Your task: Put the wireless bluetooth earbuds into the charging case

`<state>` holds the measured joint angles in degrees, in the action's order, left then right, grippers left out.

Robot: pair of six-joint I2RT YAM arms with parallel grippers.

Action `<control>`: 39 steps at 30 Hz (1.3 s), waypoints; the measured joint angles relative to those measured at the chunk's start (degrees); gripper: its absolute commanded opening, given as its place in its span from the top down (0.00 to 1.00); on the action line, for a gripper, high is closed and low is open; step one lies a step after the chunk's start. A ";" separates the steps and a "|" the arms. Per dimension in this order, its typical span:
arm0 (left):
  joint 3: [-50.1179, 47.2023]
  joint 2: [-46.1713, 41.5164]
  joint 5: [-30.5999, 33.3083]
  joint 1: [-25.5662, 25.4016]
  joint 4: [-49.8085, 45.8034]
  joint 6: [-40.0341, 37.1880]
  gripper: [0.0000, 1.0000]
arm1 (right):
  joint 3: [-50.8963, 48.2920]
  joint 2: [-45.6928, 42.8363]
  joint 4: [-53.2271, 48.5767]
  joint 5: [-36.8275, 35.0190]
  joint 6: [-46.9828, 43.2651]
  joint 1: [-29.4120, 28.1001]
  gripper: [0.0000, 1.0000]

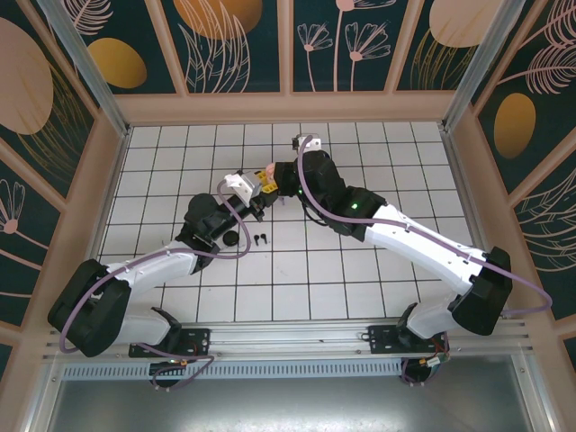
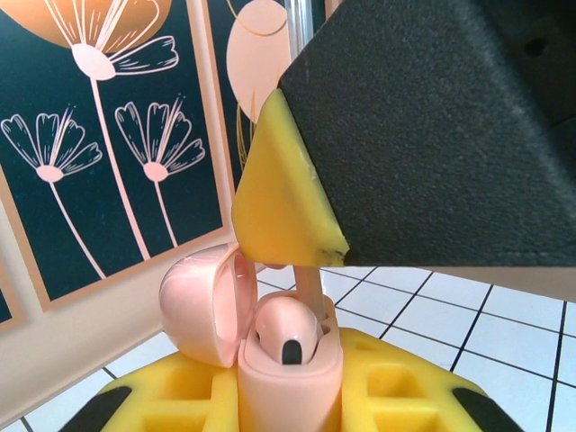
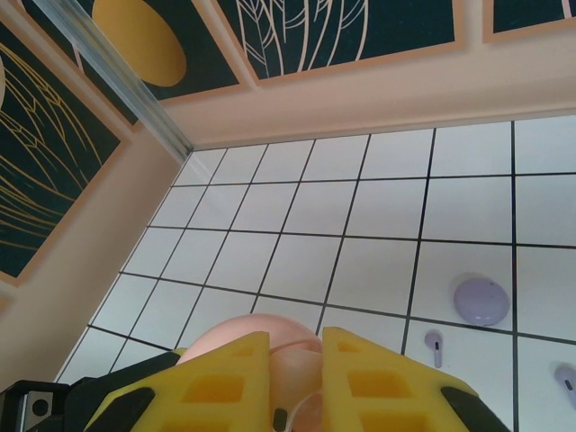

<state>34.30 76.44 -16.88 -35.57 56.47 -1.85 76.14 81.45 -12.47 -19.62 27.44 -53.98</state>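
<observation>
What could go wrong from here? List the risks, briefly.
1. The pink earbud stem under the right gripper stands at the rim of the pink case beside a seated earbud; let go off-line, it may tip out.
2. The open lid stands close by; a withdrawing finger could knock it or twist the case in the left gripper.

Right end effector [image 2: 301,236] overhangs the open case [image 2: 288,387].

Pink earbud [image 2: 286,331], seemingly inside open case [image 2: 284,396]
</observation>
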 measured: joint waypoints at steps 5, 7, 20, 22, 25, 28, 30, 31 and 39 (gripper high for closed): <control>0.00 0.02 0.04 0.00 0.22 0.96 1.00 | 0.26 0.22 -0.09 0.15 0.22 0.04 0.82; 0.00 0.04 0.26 0.00 0.48 1.36 1.00 | 0.66 0.48 -0.24 0.20 0.35 0.09 0.81; -0.02 0.39 1.09 0.02 1.29 2.62 1.00 | 2.97 1.99 -2.16 0.52 1.51 0.35 0.67; -0.02 0.44 1.14 0.07 1.75 2.91 1.00 | 3.63 2.23 -2.73 0.52 1.66 0.35 0.66; -0.02 0.48 1.27 0.07 2.16 3.23 1.00 | 4.07 2.36 -3.08 0.48 2.14 0.35 0.59; -0.02 0.59 1.55 0.11 3.10 3.48 1.00 | 4.46 2.36 -3.61 -0.09 3.02 0.42 0.48; -0.02 0.61 1.88 0.11 3.67 3.50 1.00 | 4.70 2.21 -4.04 -0.37 3.37 0.46 0.42; -0.02 0.61 1.95 0.11 3.87 3.50 1.00 | 4.70 1.90 -4.22 -0.33 3.48 0.48 0.41; 0.00 0.61 -1.38 -0.79 6.80 3.32 1.00 | 5.22 -3.45 -6.67 3.28 4.02 1.16 0.39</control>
<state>34.30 77.06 -18.26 -36.36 63.26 1.48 81.36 78.00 -19.14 -16.34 31.46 -52.82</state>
